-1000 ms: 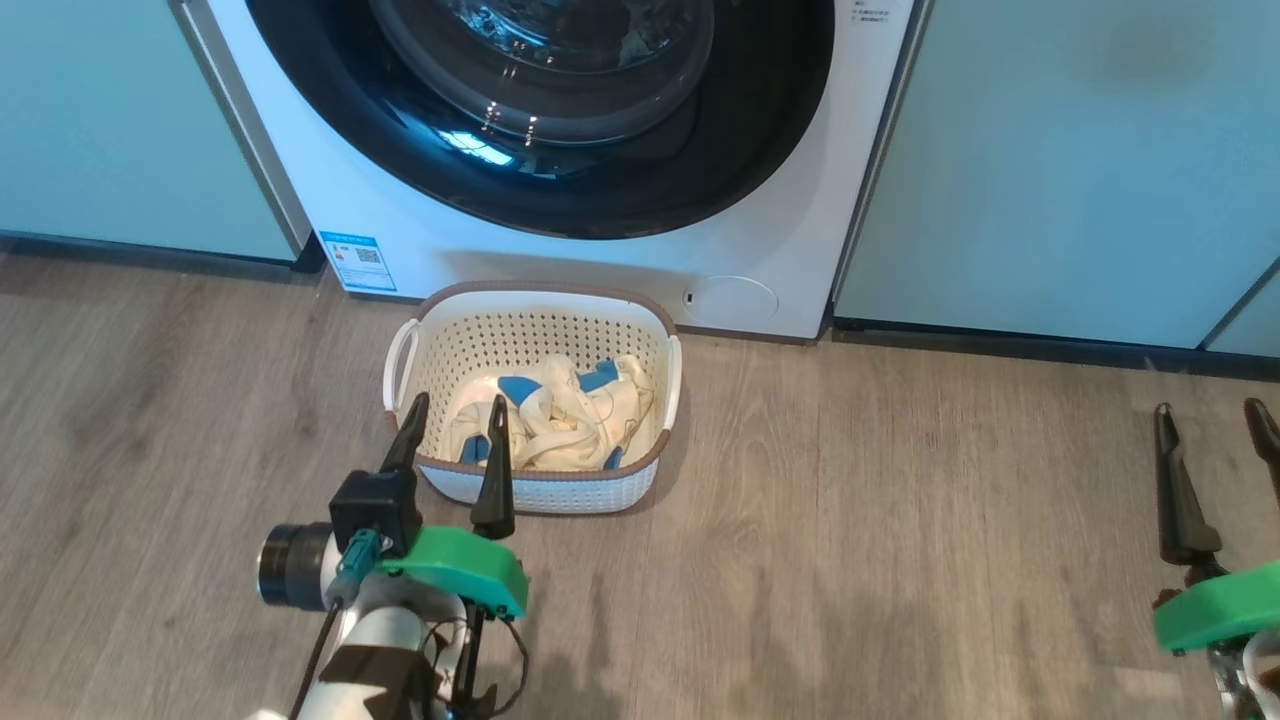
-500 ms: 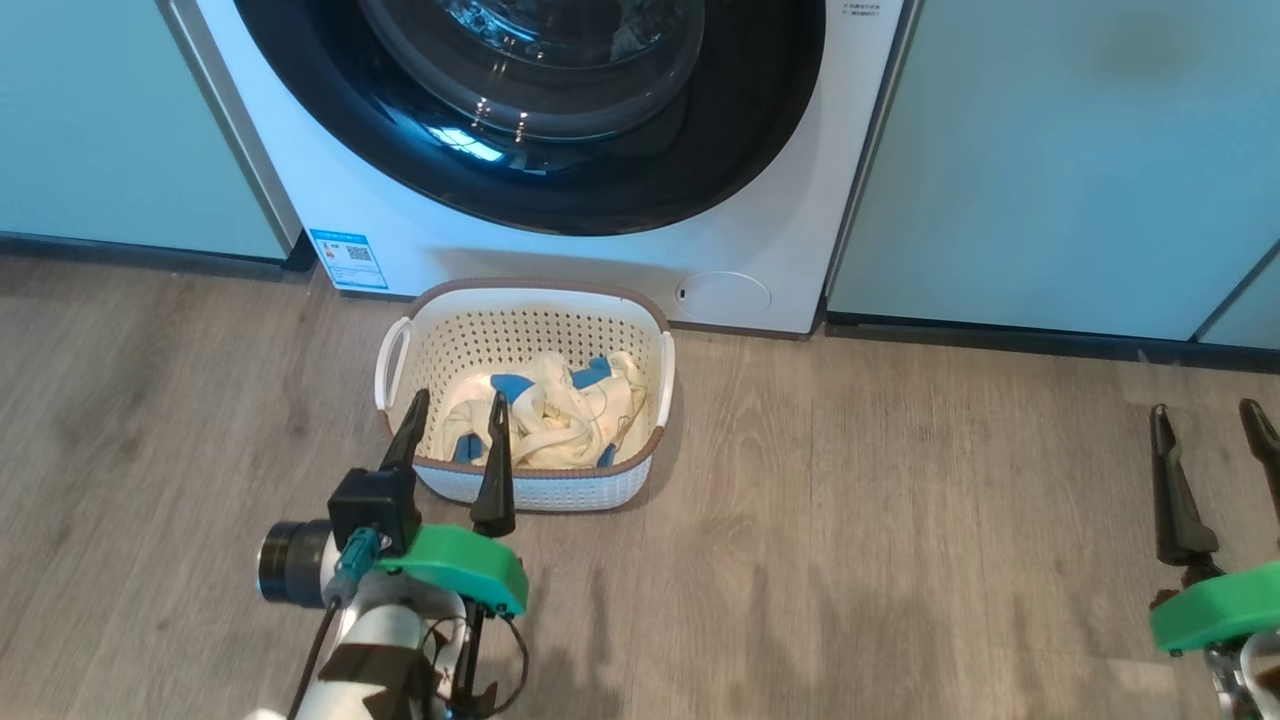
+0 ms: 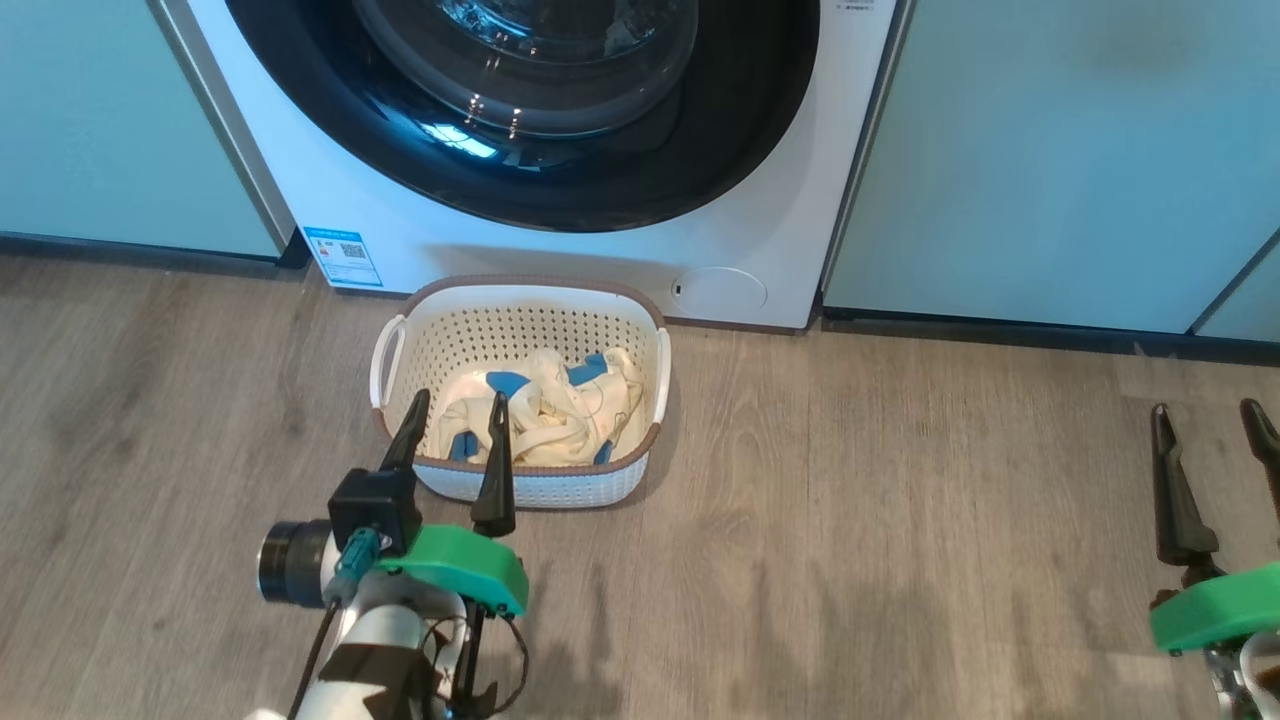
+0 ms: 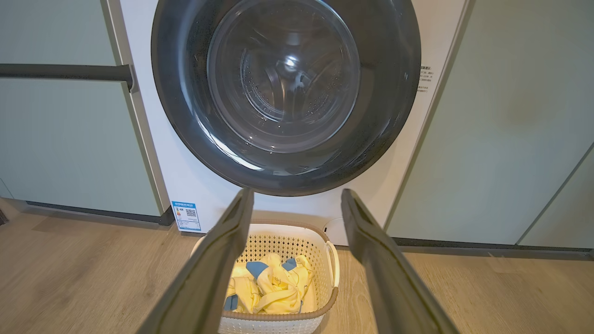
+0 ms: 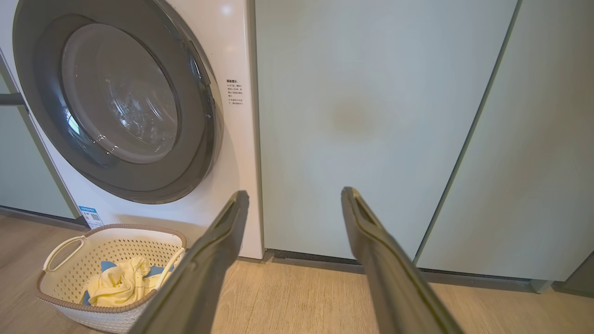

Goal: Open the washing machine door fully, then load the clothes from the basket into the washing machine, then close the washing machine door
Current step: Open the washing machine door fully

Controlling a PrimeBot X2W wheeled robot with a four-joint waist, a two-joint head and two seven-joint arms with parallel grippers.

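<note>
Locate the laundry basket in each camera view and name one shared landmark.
Head view: basket centre, on the floor before the washing machine.
Left wrist view: basket bottom centre.
Right wrist view: basket lower left corner.
Shared landmark: blue label sticker on the washing machine's lower left.

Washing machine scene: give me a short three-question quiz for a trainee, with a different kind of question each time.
1. True or false: the washing machine door is shut.
2. Where are the clothes? A: in the basket. B: on the floor. C: in the drum.
3. Short answer: are the left hand and the right hand open or shut?

Key: 1 true. 2 A. 3 open, and neither holds anything.
</note>
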